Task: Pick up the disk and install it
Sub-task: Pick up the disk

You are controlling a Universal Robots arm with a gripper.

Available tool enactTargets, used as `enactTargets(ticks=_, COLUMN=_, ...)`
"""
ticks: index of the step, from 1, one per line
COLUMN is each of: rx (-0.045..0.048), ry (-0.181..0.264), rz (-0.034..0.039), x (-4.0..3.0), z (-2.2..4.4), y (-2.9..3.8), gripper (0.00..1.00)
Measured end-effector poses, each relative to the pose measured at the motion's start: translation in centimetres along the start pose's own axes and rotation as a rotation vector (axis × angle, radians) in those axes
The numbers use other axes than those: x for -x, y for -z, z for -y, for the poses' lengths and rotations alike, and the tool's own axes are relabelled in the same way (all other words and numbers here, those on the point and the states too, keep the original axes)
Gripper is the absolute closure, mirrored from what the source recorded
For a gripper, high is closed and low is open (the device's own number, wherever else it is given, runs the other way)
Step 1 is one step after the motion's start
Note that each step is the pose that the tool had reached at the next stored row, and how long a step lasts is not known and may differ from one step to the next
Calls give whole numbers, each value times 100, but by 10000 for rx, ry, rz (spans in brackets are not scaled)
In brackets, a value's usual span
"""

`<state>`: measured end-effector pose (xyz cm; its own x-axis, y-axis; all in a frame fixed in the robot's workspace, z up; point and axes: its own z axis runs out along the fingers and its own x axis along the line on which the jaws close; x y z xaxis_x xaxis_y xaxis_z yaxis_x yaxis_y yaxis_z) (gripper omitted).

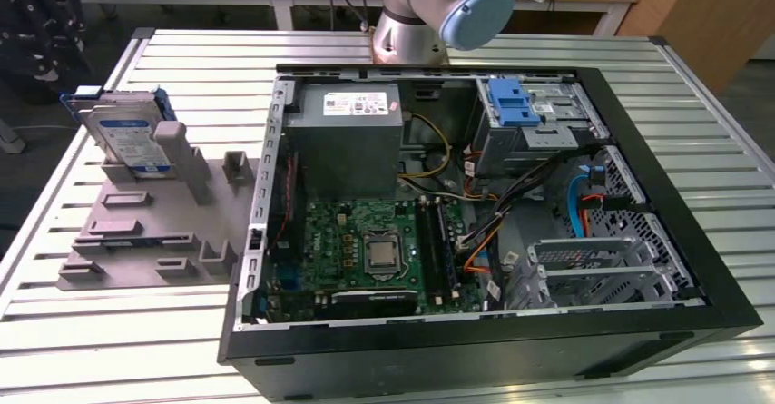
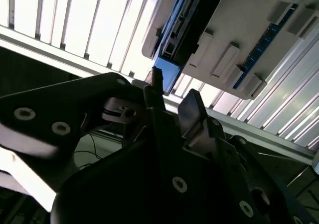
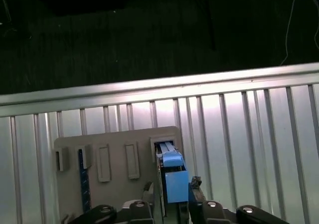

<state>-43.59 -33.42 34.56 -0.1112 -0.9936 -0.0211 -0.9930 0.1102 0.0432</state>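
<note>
Disk: the disk (image 1: 131,141) stands on edge in a slot at the far end of a grey holder (image 1: 145,236), label side facing the exterior view's camera, blue frame around its rim.
Holder: lies flat on the slatted metal table (image 1: 109,331), just beside the computer case (image 1: 485,354), on the exterior view's left.
Gripper: in the first wrist view the gripper (image 3: 172,188) hangs over the holder with its fingers (image 3: 195,186) spread, one to each side of the disk's blue upper edge (seen end-on from there); it grips nothing and stands apart from the disk.
Second wrist view: the two dark fingertips (image 2: 157,82) show a gap between them, and the disk's blue end lies beyond them against the pale holder.
Arm: the arm (image 1: 424,14) rises from the table behind the case.
Case: lies open on its side; inside are a grey metal box (image 1: 351,141) with a white sticker, a green circuit board (image 1: 363,250) below it, and a blue latch (image 1: 515,104) on the drive cage at the far corner.
</note>
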Motion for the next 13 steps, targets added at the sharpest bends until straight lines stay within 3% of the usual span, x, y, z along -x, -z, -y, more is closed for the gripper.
enactTargets(ticks=2, rx=-15, ry=233, rz=-14, x=0, z=0, y=-17, gripper=53)
enactTargets(ticks=6, rx=-86, ry=359, rz=-20, x=-1, z=1, y=-58, gripper=42)
enactTargets(ticks=10, rx=-240, ry=366, rz=-7, x=-2, z=2, y=-102, gripper=42)
enactTargets(ticks=13, rx=-249, ry=368, rz=-6, x=-3, z=2, y=-155, gripper=42)
